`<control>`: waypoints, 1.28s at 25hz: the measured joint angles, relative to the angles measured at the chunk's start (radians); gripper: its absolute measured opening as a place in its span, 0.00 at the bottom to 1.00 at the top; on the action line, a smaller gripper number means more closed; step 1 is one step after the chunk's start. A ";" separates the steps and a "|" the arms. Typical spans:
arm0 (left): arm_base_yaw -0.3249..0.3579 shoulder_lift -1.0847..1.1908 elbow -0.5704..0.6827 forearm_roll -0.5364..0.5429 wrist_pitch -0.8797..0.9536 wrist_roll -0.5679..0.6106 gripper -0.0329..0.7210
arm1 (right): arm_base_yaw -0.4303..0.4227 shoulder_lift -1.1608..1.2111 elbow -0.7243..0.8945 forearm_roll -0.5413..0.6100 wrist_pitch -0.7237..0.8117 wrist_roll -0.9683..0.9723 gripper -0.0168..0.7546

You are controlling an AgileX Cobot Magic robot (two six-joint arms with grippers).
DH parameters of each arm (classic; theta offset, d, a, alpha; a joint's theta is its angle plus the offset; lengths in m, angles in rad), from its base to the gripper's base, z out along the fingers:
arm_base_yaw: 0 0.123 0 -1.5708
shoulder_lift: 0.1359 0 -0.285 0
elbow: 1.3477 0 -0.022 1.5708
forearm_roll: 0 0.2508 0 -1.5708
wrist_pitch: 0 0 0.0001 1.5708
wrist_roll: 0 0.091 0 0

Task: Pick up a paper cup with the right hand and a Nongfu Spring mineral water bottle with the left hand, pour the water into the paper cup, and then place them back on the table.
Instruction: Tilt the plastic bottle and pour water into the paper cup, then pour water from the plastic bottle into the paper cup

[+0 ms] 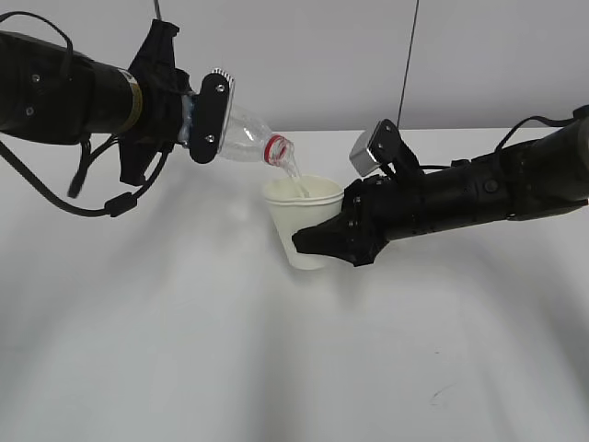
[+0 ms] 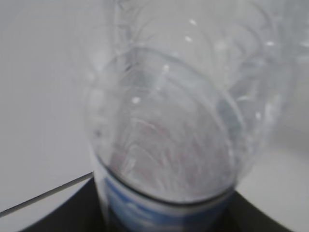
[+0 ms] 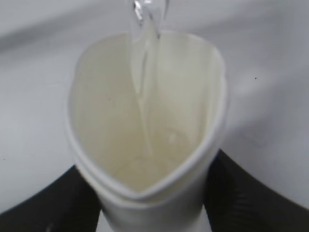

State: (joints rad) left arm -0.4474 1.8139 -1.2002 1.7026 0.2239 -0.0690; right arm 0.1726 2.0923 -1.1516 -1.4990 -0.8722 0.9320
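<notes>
The left hand point(image 1: 204, 115), reaching in level from the left, clamps the Nongfu Spring mineral water bottle point(image 1: 241, 135) tipped neck-down to the right, above the table point(image 1: 184, 350). Water point(image 1: 295, 175) streams into the paper cup point(image 1: 304, 221), squeezed out of round by the right hand point(image 1: 327, 241), extended from the right.
</notes>
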 joint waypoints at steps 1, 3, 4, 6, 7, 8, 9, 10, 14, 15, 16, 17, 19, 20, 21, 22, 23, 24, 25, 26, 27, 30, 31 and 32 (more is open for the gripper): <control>0.000 0.000 0.000 0.002 -0.001 0.000 0.43 | 0.000 0.000 0.000 0.000 0.000 0.000 0.59; 0.000 0.000 0.000 0.010 -0.001 0.000 0.43 | 0.000 0.000 0.000 -0.001 0.000 0.002 0.59; 0.000 0.000 0.000 0.016 -0.001 0.000 0.43 | 0.000 0.000 0.000 -0.001 0.000 0.002 0.59; 0.000 0.000 0.000 0.025 -0.002 0.000 0.43 | 0.000 0.000 0.000 -0.002 0.000 0.002 0.59; 0.000 0.000 0.000 0.027 -0.002 0.000 0.43 | 0.000 0.000 0.000 -0.002 0.000 0.002 0.59; 0.000 0.000 0.000 0.028 -0.002 0.000 0.43 | 0.000 0.000 0.000 -0.002 0.000 0.002 0.59; 0.000 0.000 0.000 0.029 -0.002 0.000 0.43 | 0.000 0.000 0.000 -0.003 0.000 0.004 0.59; 0.000 0.000 0.000 0.030 -0.002 0.000 0.43 | 0.000 0.000 0.000 -0.003 0.000 0.004 0.59; 0.000 0.000 0.000 0.031 -0.002 0.000 0.43 | 0.000 0.000 0.000 -0.005 0.000 0.004 0.59; 0.000 0.000 0.000 0.033 -0.002 0.000 0.43 | 0.000 0.000 0.000 -0.005 0.000 0.004 0.59; 0.000 0.000 0.000 0.033 -0.002 0.000 0.43 | 0.000 0.000 0.000 -0.005 0.000 0.004 0.59; 0.000 0.000 0.000 0.033 -0.003 0.000 0.43 | 0.000 0.000 0.000 -0.005 0.000 0.004 0.59; 0.000 0.000 0.000 0.036 -0.003 0.000 0.43 | 0.000 0.000 0.000 -0.005 0.000 0.004 0.59; 0.000 0.000 0.000 0.036 -0.003 0.000 0.43 | 0.000 0.000 0.000 -0.005 0.000 0.004 0.58; 0.000 0.000 0.000 0.037 -0.003 0.000 0.43 | 0.000 0.000 0.000 -0.007 0.000 0.004 0.58; 0.000 0.000 0.000 0.037 -0.003 0.000 0.43 | 0.000 0.000 0.000 -0.007 0.000 0.004 0.58; 0.000 0.000 0.000 0.037 -0.003 0.000 0.43 | 0.000 0.000 0.000 -0.007 0.000 0.004 0.58; 0.000 0.000 0.000 0.037 -0.003 0.000 0.43 | 0.000 0.000 0.000 -0.009 0.000 0.004 0.58; 0.000 0.000 0.000 0.037 -0.003 0.000 0.43 | 0.000 0.000 0.000 -0.009 0.000 0.004 0.58; 0.000 0.000 0.000 0.037 -0.003 0.000 0.43 | 0.000 0.000 0.000 -0.009 0.000 0.004 0.58; 0.000 0.000 0.000 0.037 -0.003 0.000 0.43 | 0.000 0.000 0.000 -0.009 0.000 0.004 0.58; 0.000 0.000 0.000 0.037 -0.003 0.000 0.43 | 0.000 0.000 0.000 -0.011 0.000 0.004 0.58; 0.000 0.000 0.000 0.037 -0.003 0.000 0.43 | 0.000 0.000 0.000 -0.011 0.000 0.004 0.58; 0.000 0.000 0.000 0.037 -0.003 0.000 0.43 | 0.000 0.000 0.000 -0.011 0.000 0.004 0.58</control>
State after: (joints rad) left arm -0.4474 1.8139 -1.2002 1.7394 0.2208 -0.0690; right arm 0.1726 2.0923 -1.1516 -1.5097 -0.8722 0.9359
